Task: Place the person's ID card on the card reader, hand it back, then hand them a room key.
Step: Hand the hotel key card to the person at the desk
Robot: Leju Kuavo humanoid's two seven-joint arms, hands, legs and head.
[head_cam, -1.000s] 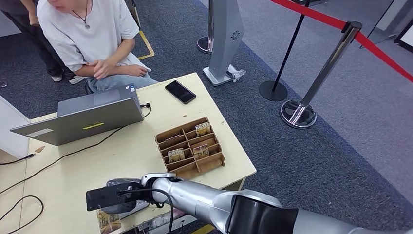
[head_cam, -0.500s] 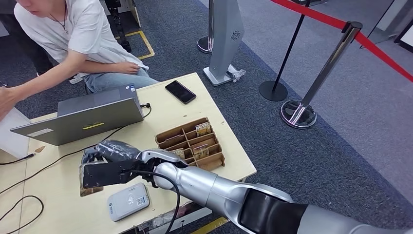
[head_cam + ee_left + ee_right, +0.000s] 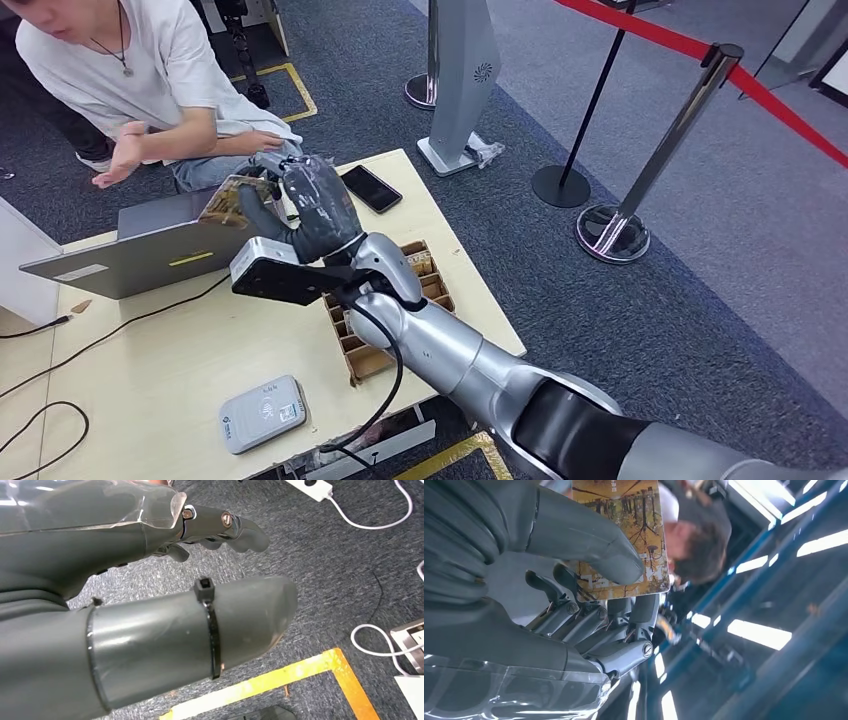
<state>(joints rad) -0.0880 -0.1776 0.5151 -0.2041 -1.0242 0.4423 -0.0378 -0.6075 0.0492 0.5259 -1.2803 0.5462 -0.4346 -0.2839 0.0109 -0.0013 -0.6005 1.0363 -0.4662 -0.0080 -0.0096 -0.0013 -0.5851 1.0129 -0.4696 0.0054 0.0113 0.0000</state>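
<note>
My right hand (image 3: pixel 305 205) is raised above the laptop and pinches the ID card (image 3: pixel 232 198), a yellow-brown printed card, held out toward the person. In the right wrist view the thumb presses the card (image 3: pixel 634 510) against the fingers (image 3: pixel 594 615). The person's hand (image 3: pixel 120 160) is held out open, to the left of the card and apart from it. The white card reader (image 3: pixel 263 412) lies bare near the table's front edge. A wooden key box (image 3: pixel 425 270) with room key cards sits partly behind my forearm. My left hand (image 3: pixel 150 580) hangs over the carpet, holding nothing, fingers apart.
A grey laptop (image 3: pixel 150 255) stands open at the table's left, with cables trailing off to the left. A black phone (image 3: pixel 370 188) lies at the far edge. Stanchions (image 3: pixel 660 150) with a red belt stand on the carpet to the right.
My right hand has lifted the card off the reader and swung it up and away over the laptop toward the person. The person has brought an open hand toward it.
</note>
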